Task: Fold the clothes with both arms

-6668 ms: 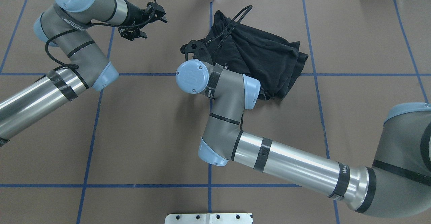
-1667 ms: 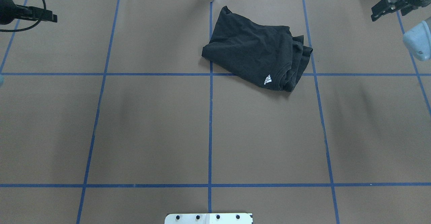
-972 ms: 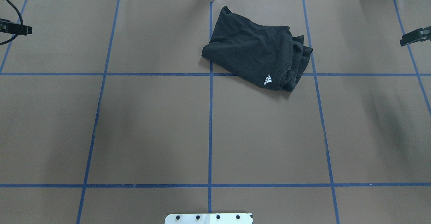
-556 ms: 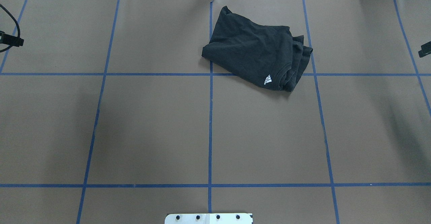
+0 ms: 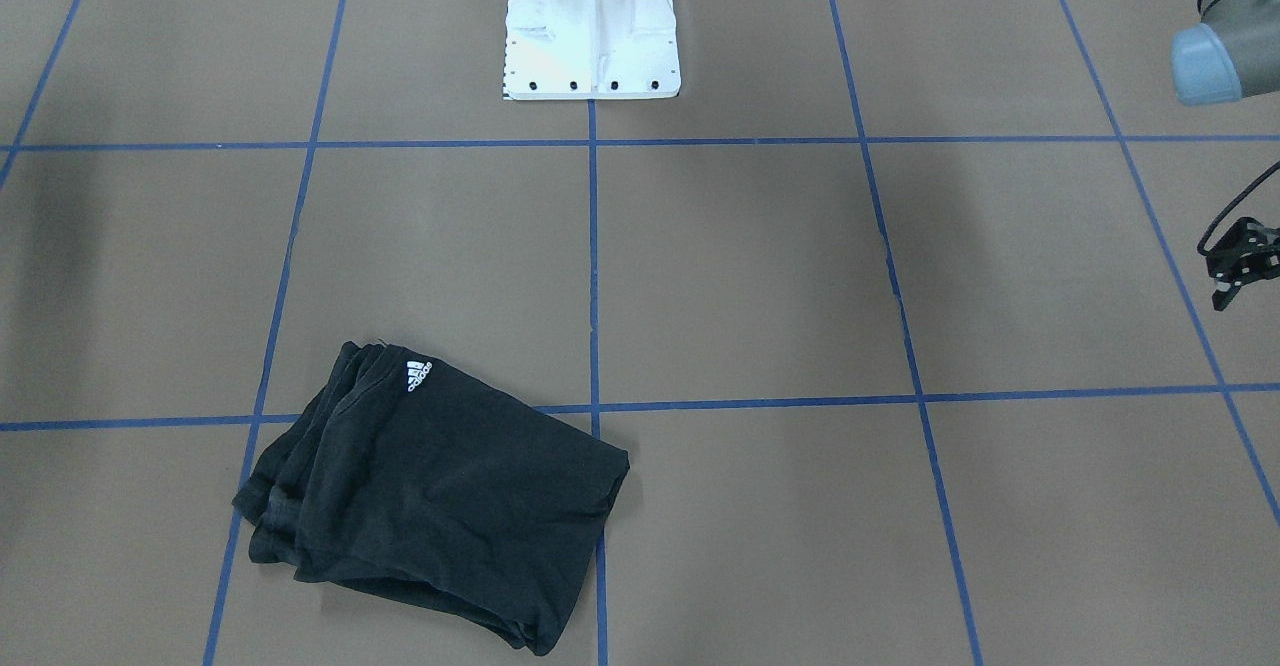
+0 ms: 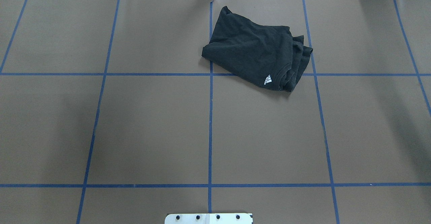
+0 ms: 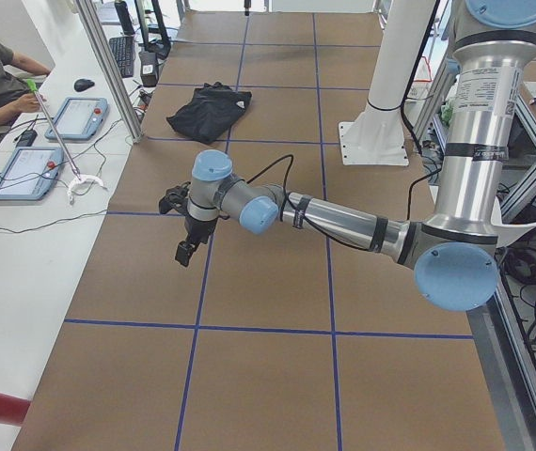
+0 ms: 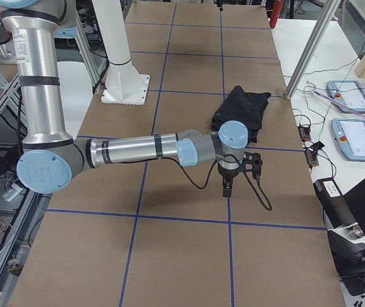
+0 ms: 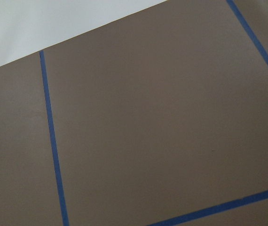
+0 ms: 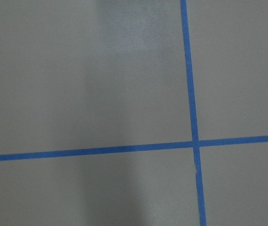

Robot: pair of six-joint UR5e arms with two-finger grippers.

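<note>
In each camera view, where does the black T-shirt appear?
Exterior front-facing: T-shirt at lower left, white logo toward the top.
Overhead exterior: T-shirt at top, just right of centre.
Exterior left: T-shirt near the top, left of centre.
Exterior right: T-shirt upper right of centre.
Left wrist: not in it.
Right wrist: not in it.
Shared landmark: white pedestal base.
</note>
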